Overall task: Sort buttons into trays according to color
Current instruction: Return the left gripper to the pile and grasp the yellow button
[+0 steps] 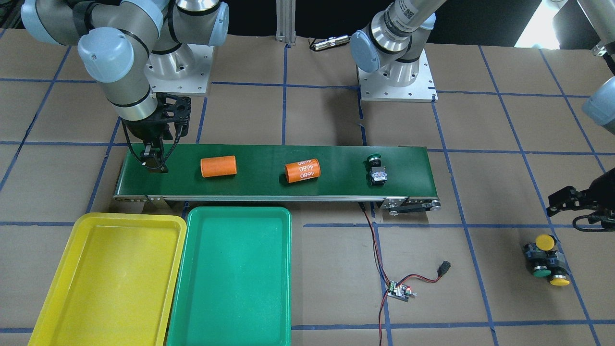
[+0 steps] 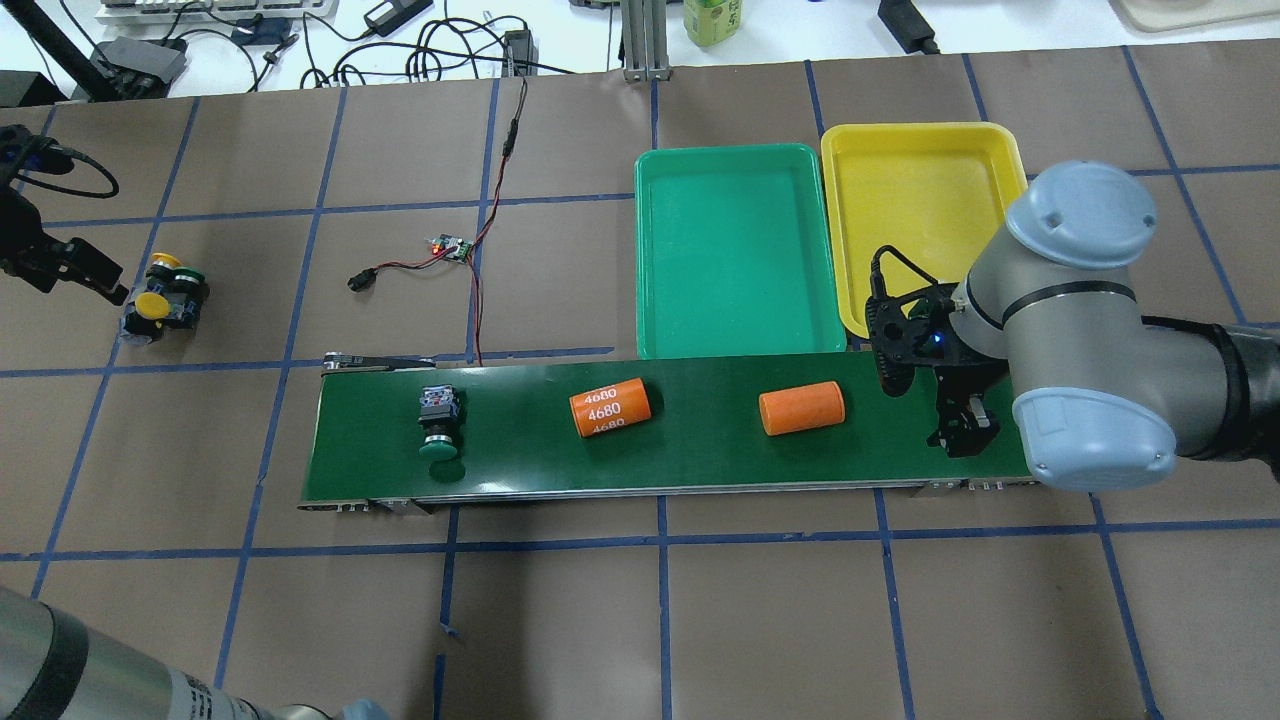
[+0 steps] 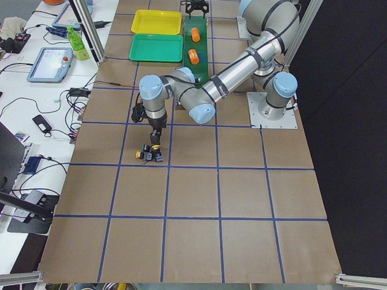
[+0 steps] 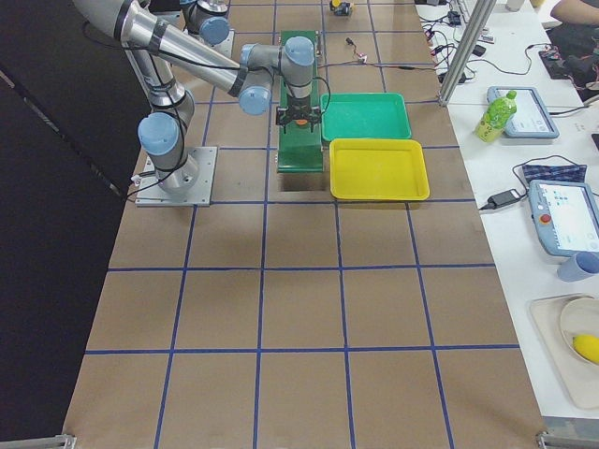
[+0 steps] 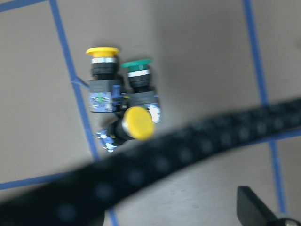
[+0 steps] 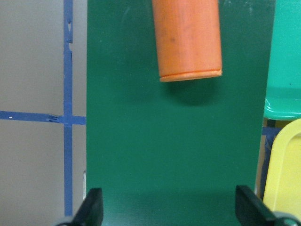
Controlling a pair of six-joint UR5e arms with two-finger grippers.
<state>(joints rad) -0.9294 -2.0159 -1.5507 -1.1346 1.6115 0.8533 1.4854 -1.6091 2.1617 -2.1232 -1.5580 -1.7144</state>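
One green button lies on its side on the dark-green conveyor belt, toward the robot's left end. Three more buttons, two yellow and one green, cluster on the table. My left gripper hovers just robot-side of that cluster. It holds nothing, and one fingertip shows wide of centre. My right gripper is open and low over the belt's other end, holding nothing. The yellow tray and green tray sit side by side, both bare.
Two orange cylinders lie on the belt, a plain one nearest my right gripper and one marked 4680 mid-belt. A small wired circuit board sits on the table beyond the belt. A blurred black cable crosses the left wrist view.
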